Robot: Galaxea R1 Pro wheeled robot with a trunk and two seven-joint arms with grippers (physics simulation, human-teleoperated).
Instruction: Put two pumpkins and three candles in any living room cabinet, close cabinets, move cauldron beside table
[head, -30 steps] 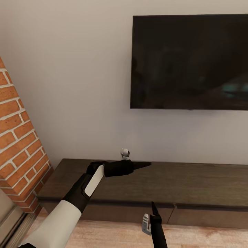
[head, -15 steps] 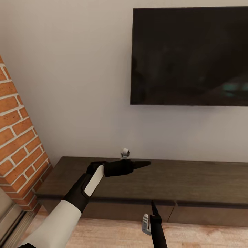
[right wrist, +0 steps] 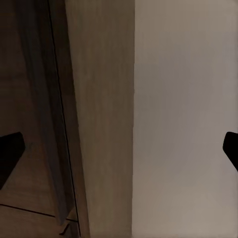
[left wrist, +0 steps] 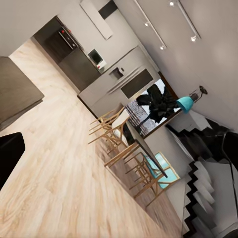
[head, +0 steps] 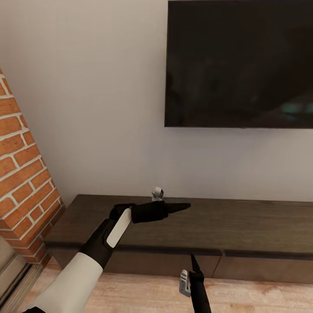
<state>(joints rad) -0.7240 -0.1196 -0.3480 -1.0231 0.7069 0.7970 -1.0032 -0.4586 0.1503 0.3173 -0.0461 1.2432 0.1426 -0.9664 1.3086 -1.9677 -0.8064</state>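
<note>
Both the left gripper (head: 184,206) and right gripper (right wrist: 119,148) are spread empty before the shut cabinet (head: 182,226), so stowing seems undone.

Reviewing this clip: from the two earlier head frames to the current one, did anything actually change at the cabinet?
Only the view shifted: the TV and brick wall sit a little higher in frame, so the head camera tilted or moved. The cabinet drawers stay shut, and the left end effector and right end effector hold the same poses, grasping nothing.
</note>
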